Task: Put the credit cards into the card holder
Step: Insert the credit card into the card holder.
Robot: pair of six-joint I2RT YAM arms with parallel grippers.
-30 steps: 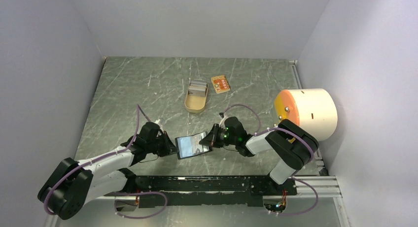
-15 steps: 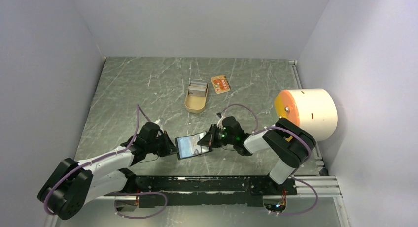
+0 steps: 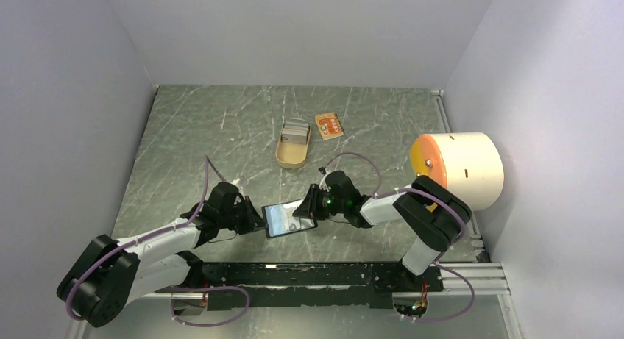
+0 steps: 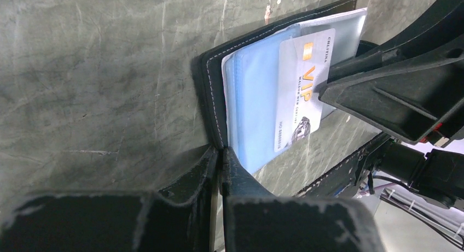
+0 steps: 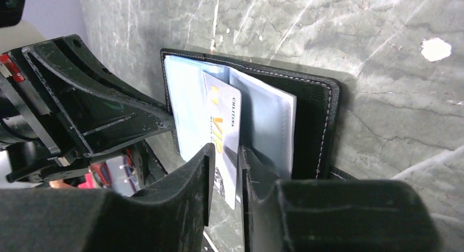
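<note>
Left wrist view has the card holder (image 4: 212, 93) lying open near the front of the table (image 3: 191, 133), between the two arms. The left gripper (image 4: 220, 153) is clenched on its near edge. The pale card (image 4: 300, 93) sits partway into the blue lining, with its outer end sticking out. The right gripper (image 5: 226, 153) has its jaws a little apart around that end; whether they pinch the card I cannot tell.

Left this shallow, the card could slip back out once the holder is tilted or folded. Pushed further while skewed, it could catch on the pocket edge and bend. It could also drag the holder out of the left grip, which bites only a narrow strip of leather.

Farther off, the tan card (image 3: 329, 125) lies flat on the table just beside a tin (image 3: 293, 143). Flat on the table, with the tin so close, it looks awkward to pick up. A big white drum (image 3: 460, 170) stands close to the right arm's elbow and may crowd its swing.
</note>
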